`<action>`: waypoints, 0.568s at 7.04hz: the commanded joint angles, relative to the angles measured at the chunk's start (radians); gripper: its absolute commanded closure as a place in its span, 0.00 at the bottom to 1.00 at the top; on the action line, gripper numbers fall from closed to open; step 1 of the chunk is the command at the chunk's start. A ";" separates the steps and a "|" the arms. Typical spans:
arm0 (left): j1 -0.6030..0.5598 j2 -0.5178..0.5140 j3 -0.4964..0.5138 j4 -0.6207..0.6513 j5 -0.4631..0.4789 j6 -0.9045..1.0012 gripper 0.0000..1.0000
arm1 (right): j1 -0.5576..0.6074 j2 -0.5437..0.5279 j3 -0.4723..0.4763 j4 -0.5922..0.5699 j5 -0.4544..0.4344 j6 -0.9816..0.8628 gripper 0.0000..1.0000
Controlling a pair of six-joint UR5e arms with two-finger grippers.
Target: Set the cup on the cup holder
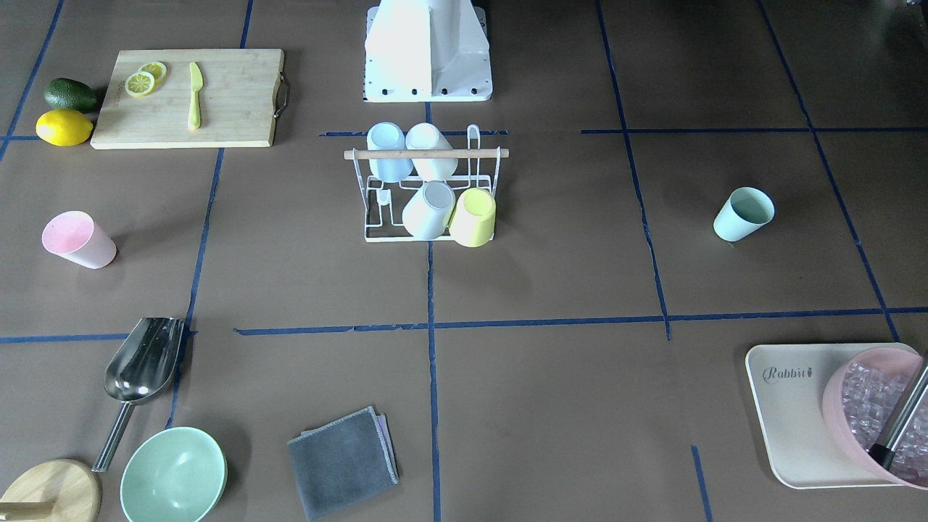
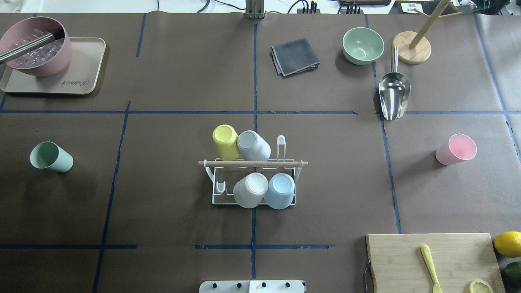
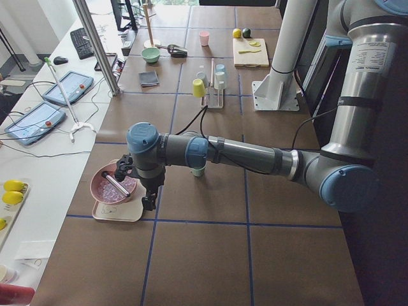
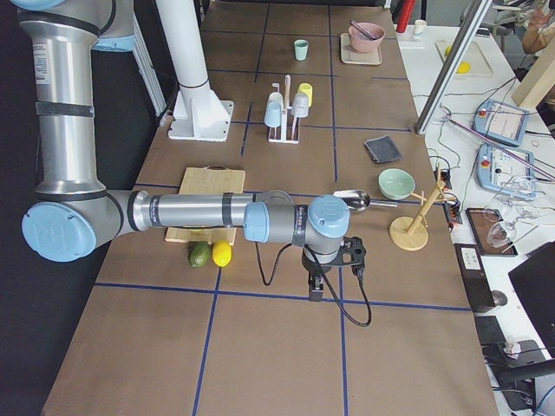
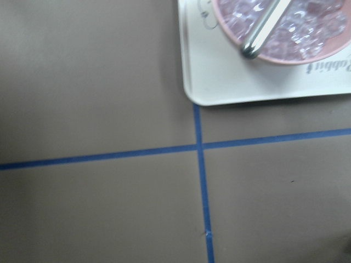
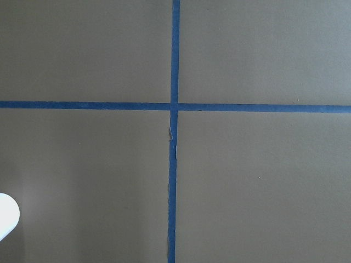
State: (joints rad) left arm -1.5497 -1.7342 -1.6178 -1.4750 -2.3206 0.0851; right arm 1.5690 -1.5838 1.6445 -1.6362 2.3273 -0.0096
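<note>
Left end effector [image 3: 149, 201] and right end effector [image 4: 316, 290] only in side views, both open; cup holder [image 2: 252, 163] overhead.

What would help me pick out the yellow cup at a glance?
Find the white wire rack in the middle of the table, a wooden rod across its top. Four cups sit on it; the yellow cup is the only bright one.

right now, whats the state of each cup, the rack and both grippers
cup holder: upright, two prongs free
four racked cups: upside down on prongs
green cup: upright, empty, off the holder
pink cup: upright, empty, off the holder
left gripper: open
right gripper: open
</note>
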 commanded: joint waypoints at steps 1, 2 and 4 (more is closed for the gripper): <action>0.080 -0.051 -0.011 0.001 -0.003 -0.051 0.00 | -0.017 -0.033 -0.008 -0.007 0.027 -0.001 0.00; 0.123 -0.074 -0.023 0.001 -0.003 -0.083 0.00 | -0.017 -0.054 0.000 0.001 0.102 -0.013 0.00; 0.167 -0.126 -0.048 0.071 0.010 -0.073 0.00 | -0.017 -0.039 0.011 -0.004 0.097 -0.004 0.00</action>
State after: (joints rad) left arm -1.4105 -1.8362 -1.6510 -1.4485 -2.3150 0.0106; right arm 1.5535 -1.6295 1.6480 -1.6371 2.4209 -0.0196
